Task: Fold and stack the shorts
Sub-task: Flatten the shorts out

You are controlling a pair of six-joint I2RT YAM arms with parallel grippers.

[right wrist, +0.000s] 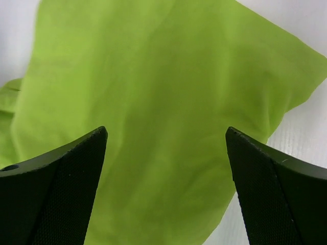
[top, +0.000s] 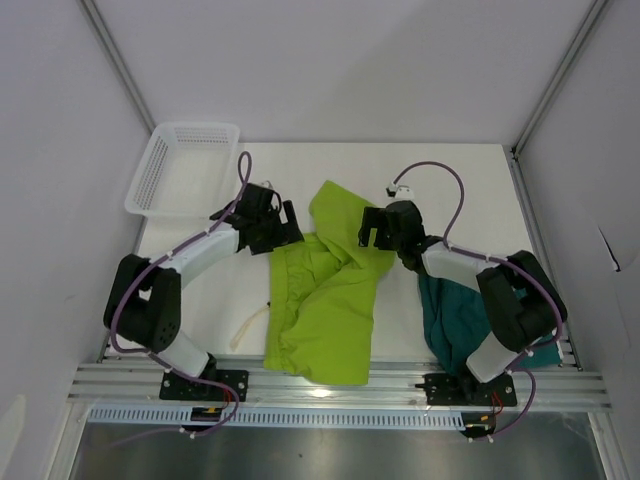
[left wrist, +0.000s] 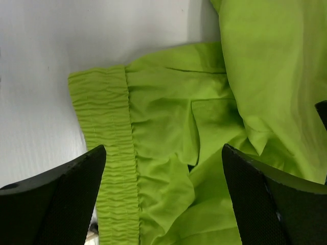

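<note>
The lime yellow-green shorts (top: 325, 295) lie crumpled in the middle of the table, one leg reaching toward the back. Their gathered waistband (left wrist: 110, 148) shows in the left wrist view. The dark teal shorts (top: 455, 315) lie at the right, partly under the right arm. My left gripper (top: 283, 222) hovers open over the lime shorts' left edge with nothing between its fingers (left wrist: 66, 199). My right gripper (top: 368, 228) hangs open over the lime shorts' right leg (right wrist: 163, 102), its fingers (right wrist: 56, 194) wide apart and empty.
A white mesh basket (top: 183, 168) stands at the back left of the table. A pale drawstring (top: 248, 328) trails on the white table left of the lime shorts. Metal rails (top: 340, 385) run along the near edge.
</note>
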